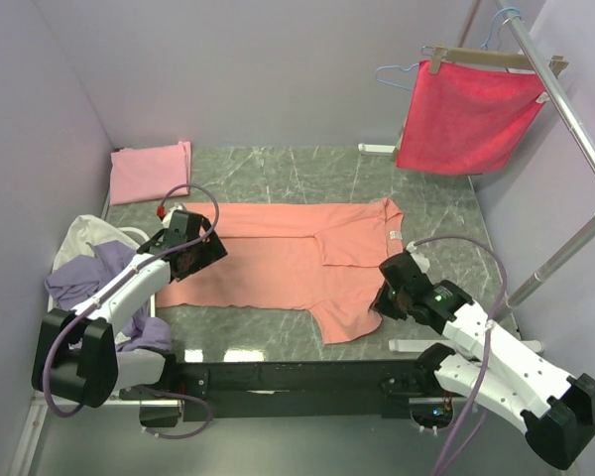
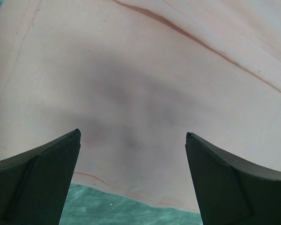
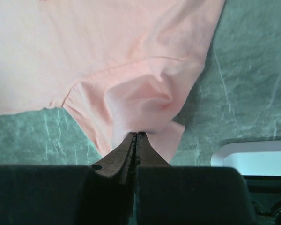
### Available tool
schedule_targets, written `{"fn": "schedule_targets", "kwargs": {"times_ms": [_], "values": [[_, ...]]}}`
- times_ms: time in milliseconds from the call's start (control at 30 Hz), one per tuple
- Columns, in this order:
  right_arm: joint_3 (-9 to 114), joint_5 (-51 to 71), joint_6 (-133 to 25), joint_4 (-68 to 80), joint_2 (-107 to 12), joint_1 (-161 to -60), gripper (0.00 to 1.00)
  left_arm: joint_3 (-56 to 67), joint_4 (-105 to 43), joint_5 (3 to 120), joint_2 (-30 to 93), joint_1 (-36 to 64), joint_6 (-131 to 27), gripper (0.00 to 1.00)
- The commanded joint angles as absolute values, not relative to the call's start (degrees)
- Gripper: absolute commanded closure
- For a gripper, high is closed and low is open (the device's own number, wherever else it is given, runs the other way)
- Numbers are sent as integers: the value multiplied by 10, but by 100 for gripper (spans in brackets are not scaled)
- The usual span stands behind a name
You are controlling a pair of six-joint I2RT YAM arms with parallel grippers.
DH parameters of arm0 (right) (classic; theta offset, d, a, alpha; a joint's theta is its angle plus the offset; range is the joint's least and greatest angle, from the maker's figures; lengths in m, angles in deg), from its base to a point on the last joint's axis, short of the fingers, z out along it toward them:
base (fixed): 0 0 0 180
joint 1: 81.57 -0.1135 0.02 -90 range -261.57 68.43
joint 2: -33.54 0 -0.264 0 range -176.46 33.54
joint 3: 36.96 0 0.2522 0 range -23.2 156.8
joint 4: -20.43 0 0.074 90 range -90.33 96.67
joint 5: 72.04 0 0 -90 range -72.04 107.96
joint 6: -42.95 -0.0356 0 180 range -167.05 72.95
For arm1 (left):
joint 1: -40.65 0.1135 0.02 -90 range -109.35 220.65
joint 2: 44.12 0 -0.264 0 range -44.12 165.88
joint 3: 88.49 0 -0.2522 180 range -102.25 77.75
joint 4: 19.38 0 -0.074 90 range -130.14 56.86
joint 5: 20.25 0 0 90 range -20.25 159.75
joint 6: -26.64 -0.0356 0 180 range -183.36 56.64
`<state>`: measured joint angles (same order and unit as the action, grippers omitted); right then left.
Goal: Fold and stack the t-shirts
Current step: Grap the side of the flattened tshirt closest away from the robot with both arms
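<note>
My right gripper is pinched tight on the near sleeve of the salmon-orange cotton t-shirt, which lies partly folded across the middle of the green marbled tabletop. My left gripper hangs agape over its hem toward the left edge. Light, limp cloth, I judge; best taken at hems and corners.

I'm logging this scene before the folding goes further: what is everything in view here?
orange shirt: one, salmon-orange, partly folded mid-table
pink shirt: one, light pink, folded, far left corner
lavender shirt: one, lavender, crumpled at the table's left edge
cream shirt: one, cream, in the same heap
red cloth: one, crimson, hanging from a wooden hanger, far right
rail: one, silver, slanting along the right side
table: one, green marbled
left pincer: one, black, open over the orange shirt's left end
right pincer: one, black, shut on the orange shirt's near sleeve
</note>
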<state>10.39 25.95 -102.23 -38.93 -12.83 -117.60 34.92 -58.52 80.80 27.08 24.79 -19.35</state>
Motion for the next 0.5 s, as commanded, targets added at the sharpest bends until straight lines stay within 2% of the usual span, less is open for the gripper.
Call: {"fn": "schedule_targets", "kwargs": {"times_ms": [0, 233, 367, 467], "values": [[138, 296, -986, -380, -176, -1180, 100, 335, -588, 814, 279, 246, -206, 1], [200, 321, -928, -332, -287, -1174, 100, 349, -597, 807, 265, 245, -208, 1], [258, 332, -877, -292, -397, -1161, 98, 358, -599, 807, 264, 241, -206, 1], [307, 349, -850, -285, -469, -1150, 88, 349, -606, 810, 270, 239, -204, 0]]}}
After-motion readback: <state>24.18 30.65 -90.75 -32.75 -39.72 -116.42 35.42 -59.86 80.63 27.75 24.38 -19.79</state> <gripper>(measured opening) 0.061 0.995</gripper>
